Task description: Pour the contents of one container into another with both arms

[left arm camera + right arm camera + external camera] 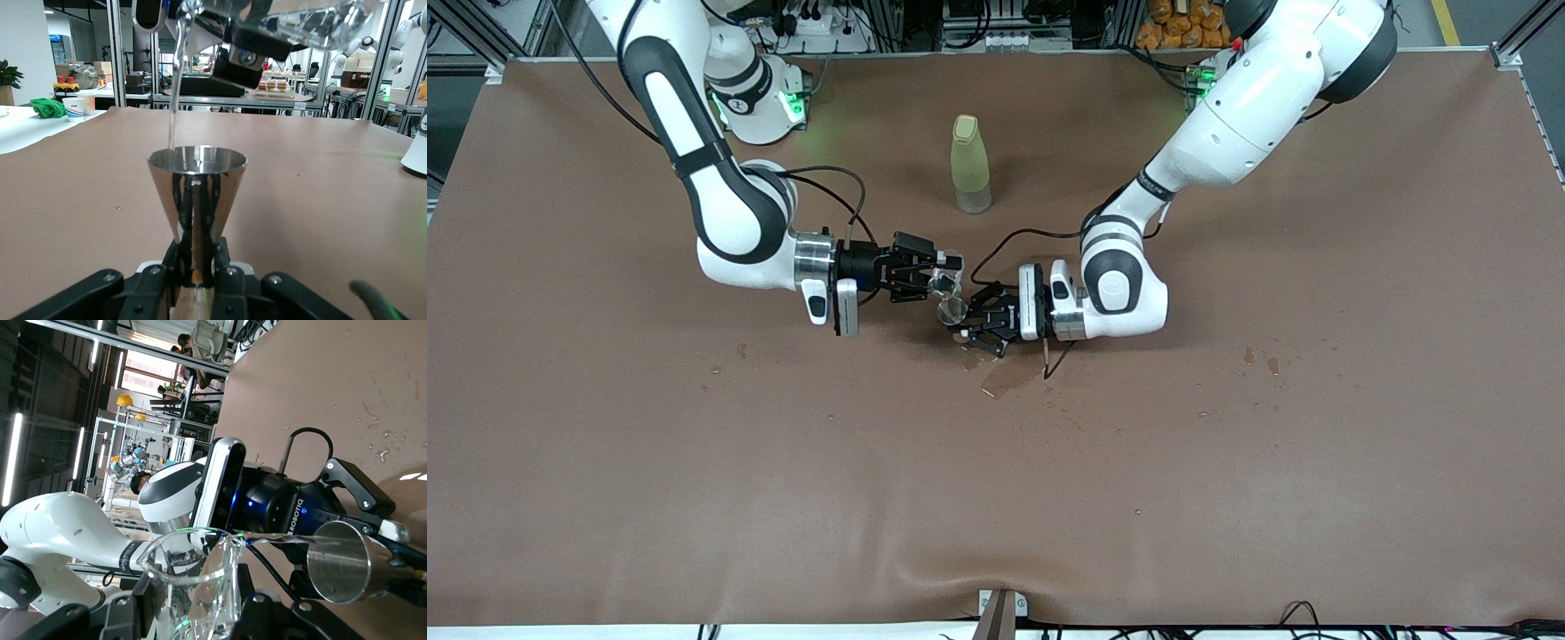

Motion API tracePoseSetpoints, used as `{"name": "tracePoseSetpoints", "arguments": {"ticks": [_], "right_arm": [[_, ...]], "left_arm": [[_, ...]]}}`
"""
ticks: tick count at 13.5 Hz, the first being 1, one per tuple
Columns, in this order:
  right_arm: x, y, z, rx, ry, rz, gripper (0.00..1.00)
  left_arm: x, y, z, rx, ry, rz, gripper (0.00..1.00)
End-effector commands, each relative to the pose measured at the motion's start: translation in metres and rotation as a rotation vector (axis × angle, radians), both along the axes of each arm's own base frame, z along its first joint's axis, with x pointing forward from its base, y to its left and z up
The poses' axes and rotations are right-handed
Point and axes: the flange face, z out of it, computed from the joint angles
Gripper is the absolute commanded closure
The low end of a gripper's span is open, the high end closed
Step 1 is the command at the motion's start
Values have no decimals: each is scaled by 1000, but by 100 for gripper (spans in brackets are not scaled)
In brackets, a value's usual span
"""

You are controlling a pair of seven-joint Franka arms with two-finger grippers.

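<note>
Glass cup [193, 580] tipped in right fingers [260, 613], over jigger [197, 193]

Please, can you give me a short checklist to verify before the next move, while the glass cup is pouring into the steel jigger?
1. Left gripper shut on the jigger waist: ok.
2. Right gripper shut on the glass cup: ok.
3. Jigger upright, mouth up: ok.
4. Stream from the cup lands inside the jigger rim: ok.
5. Table dry under the jigger: not ok, wet patch and drops show.
6. Liquid level in the jigger: cannot tell.
</note>
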Motion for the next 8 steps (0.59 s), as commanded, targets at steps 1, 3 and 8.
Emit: {"name": "tracePoseSetpoints", "arguments": {"ticks": [1, 3, 8], "right_arm": [[2, 6, 5, 11, 71, -23, 100], [4, 8, 8, 15, 142, -38, 100], [10, 14, 13, 22, 283, -64, 100]], "left_arm": [[-4, 4, 10, -19, -9, 16, 100], [-2, 4, 11, -21, -14, 19, 100], [1, 5, 10, -24, -13, 26, 100]]}}
